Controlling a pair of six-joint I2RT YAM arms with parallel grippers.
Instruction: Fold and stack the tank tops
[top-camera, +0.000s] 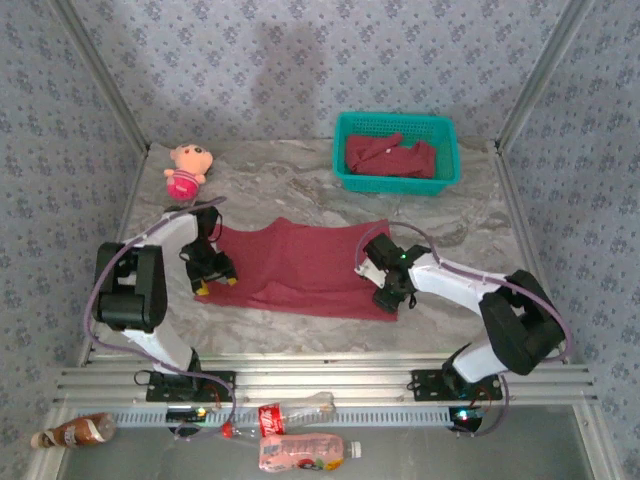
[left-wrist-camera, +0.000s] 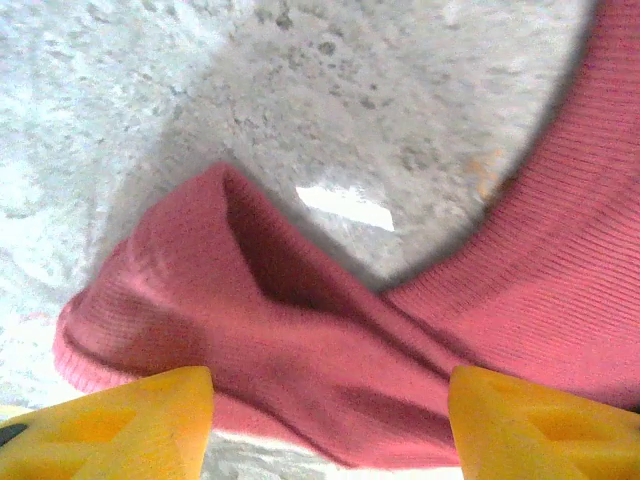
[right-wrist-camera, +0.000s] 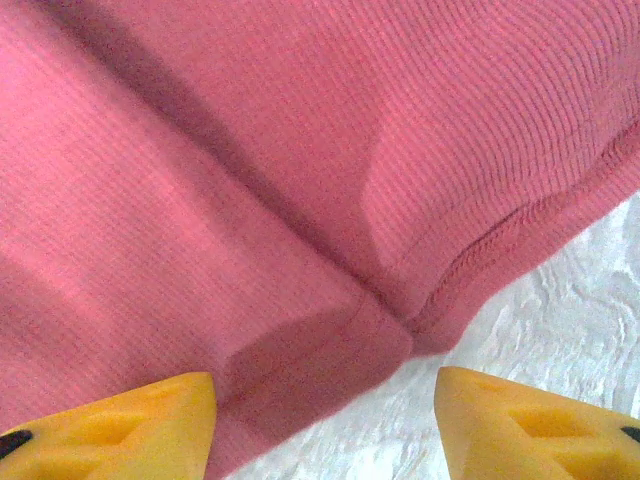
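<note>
Now our left gripper (left-wrist-camera: 326, 410) hangs with its fingers spread wide over a shoulder strap of the flat tank top (top-camera: 300, 265), nothing pinched. Our right gripper (right-wrist-camera: 325, 415) stands equally wide above its hem corner. Beyond that top's far edge, a teal basket (top-camera: 395, 118) holds crumpled tank tops (top-camera: 390, 156). A pink doll (top-camera: 186, 170) sits past its far left corner.

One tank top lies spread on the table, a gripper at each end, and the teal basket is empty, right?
No: the teal basket is not empty; the top external view shows maroon cloth in it. The rest holds: tank top spread out, left gripper and right gripper at its ends.
</note>
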